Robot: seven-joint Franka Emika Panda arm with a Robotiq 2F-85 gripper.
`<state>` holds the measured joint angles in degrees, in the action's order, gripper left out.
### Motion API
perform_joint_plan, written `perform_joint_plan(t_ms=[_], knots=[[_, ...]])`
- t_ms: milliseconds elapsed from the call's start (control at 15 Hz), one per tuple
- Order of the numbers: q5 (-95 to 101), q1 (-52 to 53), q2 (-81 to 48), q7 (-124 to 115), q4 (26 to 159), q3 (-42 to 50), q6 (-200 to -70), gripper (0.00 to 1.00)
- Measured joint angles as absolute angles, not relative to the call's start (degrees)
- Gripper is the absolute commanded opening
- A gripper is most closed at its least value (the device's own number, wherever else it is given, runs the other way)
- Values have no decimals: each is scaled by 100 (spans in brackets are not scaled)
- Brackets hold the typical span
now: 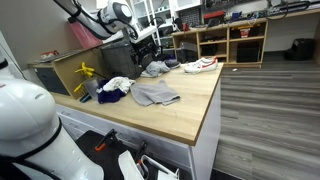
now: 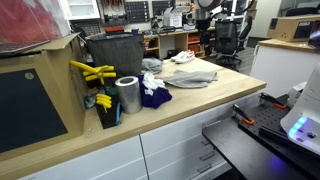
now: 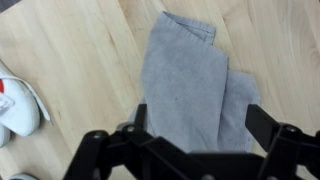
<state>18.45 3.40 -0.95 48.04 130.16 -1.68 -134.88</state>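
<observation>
In the wrist view a folded grey cloth (image 3: pixel 190 80) lies flat on the light wooden tabletop (image 3: pixel 70 60). My gripper (image 3: pixel 200 125) hangs above its near end, open, with one black finger (image 3: pixel 140 115) on each side and nothing between them. In the exterior views the same grey cloth (image 1: pixel 155 95) (image 2: pixel 190 75) sits mid-table. The arm reaches in from the side and the gripper (image 1: pixel 148 52) is above the table. A white and red shoe (image 3: pixel 15 105) lies just beside the cloth.
The shoe (image 1: pixel 200 66) (image 2: pixel 183 57) rests near the table's far edge. A darker cloth (image 1: pixel 153 69) and a blue and white pile (image 1: pixel 115 88) lie close by. A metal cylinder (image 2: pixel 128 95), yellow objects (image 2: pixel 92 72) and a black bin (image 2: pixel 115 50) stand at one end.
</observation>
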Motion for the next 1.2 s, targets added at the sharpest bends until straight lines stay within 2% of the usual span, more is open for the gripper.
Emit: perform_joint_plan(t_ms=[467,533,600,1200], knots=[[1181,519,-765,2498,13016,-529,-13501,100],[1138,553,-850,2120,13016,-574,-13526,75],[1126,597,-935,1739,13016,-597,-13578,74],[1643,990,-1896,-1064,13044,-413,-14339,5]])
